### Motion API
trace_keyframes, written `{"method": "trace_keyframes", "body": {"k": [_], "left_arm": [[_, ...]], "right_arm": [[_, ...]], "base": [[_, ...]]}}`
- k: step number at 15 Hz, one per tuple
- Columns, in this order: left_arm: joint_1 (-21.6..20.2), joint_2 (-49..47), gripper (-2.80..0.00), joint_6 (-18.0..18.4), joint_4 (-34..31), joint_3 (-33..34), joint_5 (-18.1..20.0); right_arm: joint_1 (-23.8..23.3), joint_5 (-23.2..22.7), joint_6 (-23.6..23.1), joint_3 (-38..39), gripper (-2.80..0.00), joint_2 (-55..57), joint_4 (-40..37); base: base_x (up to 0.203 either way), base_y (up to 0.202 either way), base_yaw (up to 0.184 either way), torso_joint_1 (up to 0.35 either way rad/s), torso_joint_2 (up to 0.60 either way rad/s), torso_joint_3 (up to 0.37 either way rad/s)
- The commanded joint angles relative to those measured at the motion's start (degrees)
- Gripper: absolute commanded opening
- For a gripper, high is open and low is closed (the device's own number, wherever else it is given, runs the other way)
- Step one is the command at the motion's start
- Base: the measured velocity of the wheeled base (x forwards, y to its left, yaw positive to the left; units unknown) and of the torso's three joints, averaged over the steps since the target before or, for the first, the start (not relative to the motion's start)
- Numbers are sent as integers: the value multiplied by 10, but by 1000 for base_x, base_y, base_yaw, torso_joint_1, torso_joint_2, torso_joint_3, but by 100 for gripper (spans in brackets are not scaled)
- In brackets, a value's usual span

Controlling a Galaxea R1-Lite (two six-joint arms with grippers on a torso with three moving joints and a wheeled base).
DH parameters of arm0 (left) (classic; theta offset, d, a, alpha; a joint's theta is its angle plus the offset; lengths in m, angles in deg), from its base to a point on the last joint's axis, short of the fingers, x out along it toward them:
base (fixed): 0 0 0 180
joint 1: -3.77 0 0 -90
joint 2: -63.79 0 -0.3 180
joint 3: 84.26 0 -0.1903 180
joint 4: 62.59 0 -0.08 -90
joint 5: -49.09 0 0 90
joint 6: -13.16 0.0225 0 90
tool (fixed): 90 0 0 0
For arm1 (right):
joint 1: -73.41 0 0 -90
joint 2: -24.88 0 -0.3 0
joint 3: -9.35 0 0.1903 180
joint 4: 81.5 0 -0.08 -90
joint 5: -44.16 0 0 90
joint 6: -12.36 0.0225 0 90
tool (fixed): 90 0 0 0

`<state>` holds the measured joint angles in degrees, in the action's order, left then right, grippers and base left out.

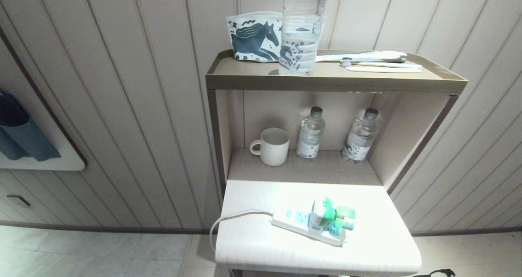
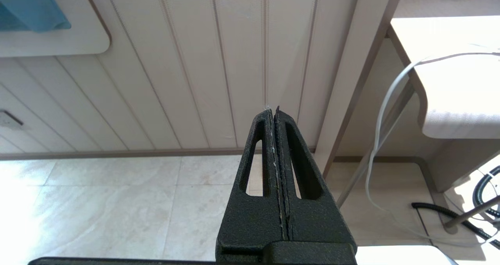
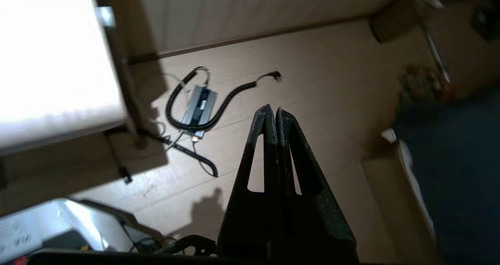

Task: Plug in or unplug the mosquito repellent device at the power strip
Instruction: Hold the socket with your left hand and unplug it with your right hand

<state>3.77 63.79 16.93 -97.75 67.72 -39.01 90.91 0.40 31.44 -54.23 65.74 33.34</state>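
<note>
On the white tabletop (image 1: 253, 244) lies the power strip (image 1: 297, 224), a white bar with pale blue sockets and a white cord (image 1: 228, 220) running off its left end. The mosquito repellent device (image 1: 328, 216), white and green with a green bottle, sits plugged into the strip. Neither arm shows in the head view. My left gripper (image 2: 272, 109) is shut and empty, low beside the table's left side, over the tiled floor. My right gripper (image 3: 271, 109) is shut and empty too, pointing down at the floor to the right of the table.
A shelf unit behind the table holds a ribbed mug (image 1: 273, 146) and two water bottles (image 1: 310, 133); on top stand a large bottle (image 1: 301, 28), a horse-print pouch (image 1: 253, 36) and toothbrushes (image 1: 367, 58). A coiled black cable and grey box (image 3: 199, 109) lie on the floor.
</note>
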Motion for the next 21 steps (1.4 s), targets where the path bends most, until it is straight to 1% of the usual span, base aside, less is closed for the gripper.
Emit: {"method": "trace_keyframes", "body": {"k": [1, 2, 4, 5, 6, 7, 8, 9, 10, 11, 12, 13, 14, 15, 16, 18, 19, 20, 21], "left_arm": [[0, -1, -280, 0, -1, 0, 0], [0, 0, -280, 0, -1, 0, 0], [0, 0, -280, 0, -1, 0, 0], [0, -1, -280, 0, -1, 0, 0], [0, 0, -280, 0, -1, 0, 0], [0, -1, -280, 0, -1, 0, 0], [0, -1, -280, 0, -1, 0, 0], [0, -1, -280, 0, -1, 0, 0], [0, 0, -280, 0, -1, 0, 0], [0, 0, -280, 0, -1, 0, 0], [0, -1, -280, 0, -1, 0, 0], [0, -1, -280, 0, -1, 0, 0], [0, -1, -280, 0, -1, 0, 0], [0, -1, -280, 0, -1, 0, 0], [0, -1, -280, 0, -1, 0, 0], [0, 0, -280, 0, -1, 0, 0], [0, -1, -280, 0, -1, 0, 0], [0, -1, -280, 0, -1, 0, 0], [0, -1, -280, 0, -1, 0, 0]], "right_arm": [[-78, 7, -25, 108, -280, -139, 93], [-85, 0, -48, 138, -280, -184, 136], [-97, -30, -81, 216, -280, -252, 239], [-100, -60, -92, 257, -280, -257, 304], [-103, -133, -101, 289, -280, -255, 355], [-105, -201, -109, 325, -280, -253, 385], [-106, -234, -120, 352, -280, -253, 404], [-107, -248, -131, 373, -280, -252, 416], [-118, -249, -131, 376, -280, -252, 419], [-142, -251, -141, 376, -280, -257, 419], [-178, -253, -169, 376, -280, -274, 419], [-191, -254, -186, 376, -280, -281, 420], [-183, -259, -200, 376, -280, -288, 419], [-178, -280, -206, 375, -280, -312, 416], [-177, -319, -209, 373, -280, -349, 406], [-175, -427, -209, 368, -280, -405, 356], [-175, -459, -212, 367, -280, -408, 332], [-174, -469, -213, 369, -280, -404, 323], [-174, -468, -206, 370, -280, -405, 323]], "base": [[0, 0, 0, 0, 0, 0], [0, 0, 0, 0, 0, 0], [0, 0, 0, 0, 0, 0], [0, 0, 0, 0, 0, 0], [0, 0, 0, 0, 0, 0], [0, 0, 0, 0, 0, 0], [0, 0, 0, 0, 0, 0], [0, 0, 0, 0, 0, 0], [0, 0, 0, 0, 0, 0], [0, 0, 0, 0, 0, 0], [0, 0, 0, 0, 0, 0], [0, 0, 0, 0, 0, 0], [0, 0, 0, 0, 0, 0], [0, 0, 0, 0, 0, 0], [0, 0, 0, 0, 0, 0], [0, 0, 0, 0, 0, 0], [0, 0, 0, 0, 0, 0], [0, 0, 0, 0, 0, 0], [0, 0, 0, 0, 0, 0]]}}
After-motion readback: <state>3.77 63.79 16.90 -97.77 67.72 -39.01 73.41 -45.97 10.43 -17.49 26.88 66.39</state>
